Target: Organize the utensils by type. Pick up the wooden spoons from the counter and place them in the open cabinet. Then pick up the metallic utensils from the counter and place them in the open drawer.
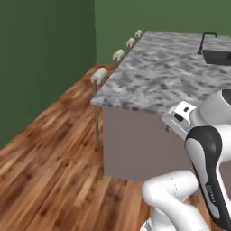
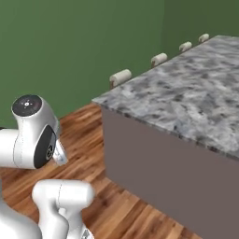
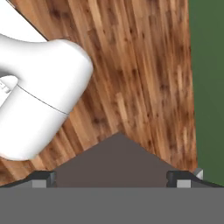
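The counter is a grey-and-white marbled slab on a mauve-brown base, and its near corner stands just ahead of me. No utensil lies on the stretch of it that I see. The wooden spoons, the metallic utensils, the cabinet and the drawer are out of view. My gripper is open, its two dark fingertips far apart with nothing between them. It points down at the wooden floor and a mauve-brown wedge.
Several cream-seated bar stools line the counter's left edge by the green wall. A dark sink with a black faucet sits at the counter's far right. Open wooden floor lies to the left.
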Controlling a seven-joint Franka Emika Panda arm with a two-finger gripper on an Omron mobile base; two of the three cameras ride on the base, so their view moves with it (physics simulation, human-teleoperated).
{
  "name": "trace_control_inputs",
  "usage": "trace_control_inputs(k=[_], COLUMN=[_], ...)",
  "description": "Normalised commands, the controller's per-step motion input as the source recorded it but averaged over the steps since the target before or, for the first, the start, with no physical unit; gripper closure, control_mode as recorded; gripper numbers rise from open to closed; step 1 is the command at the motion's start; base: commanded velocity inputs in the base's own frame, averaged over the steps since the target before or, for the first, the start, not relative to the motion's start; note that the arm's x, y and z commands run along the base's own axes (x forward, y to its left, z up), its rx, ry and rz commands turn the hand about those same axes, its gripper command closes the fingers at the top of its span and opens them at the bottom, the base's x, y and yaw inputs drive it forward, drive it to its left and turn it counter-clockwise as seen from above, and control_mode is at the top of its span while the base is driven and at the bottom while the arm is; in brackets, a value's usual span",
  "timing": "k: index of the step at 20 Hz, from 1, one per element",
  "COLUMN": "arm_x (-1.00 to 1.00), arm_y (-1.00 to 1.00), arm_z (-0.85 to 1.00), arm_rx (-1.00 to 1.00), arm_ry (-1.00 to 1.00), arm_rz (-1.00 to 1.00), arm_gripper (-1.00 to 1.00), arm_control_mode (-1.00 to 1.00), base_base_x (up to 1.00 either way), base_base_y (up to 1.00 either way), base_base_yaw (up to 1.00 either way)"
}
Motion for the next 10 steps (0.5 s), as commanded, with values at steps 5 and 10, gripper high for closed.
trace_control_inputs(k=[5, 10], arm_x=[0.00, 0.00], arm_y=[0.00, 0.00], arm_z=[0.00, 0.00], arm_rx=[0.00, 0.00], arm_ry=[0.00, 0.00], arm_rz=[0.00, 0.00], arm_gripper=[-1.00, -1.00], arm_control_mode=[1.00, 1.00], base_base_x=[0.37, 0.02], base_base_y=[-0.30, -0.38], base_base_yaw=[-0.49, -0.49])
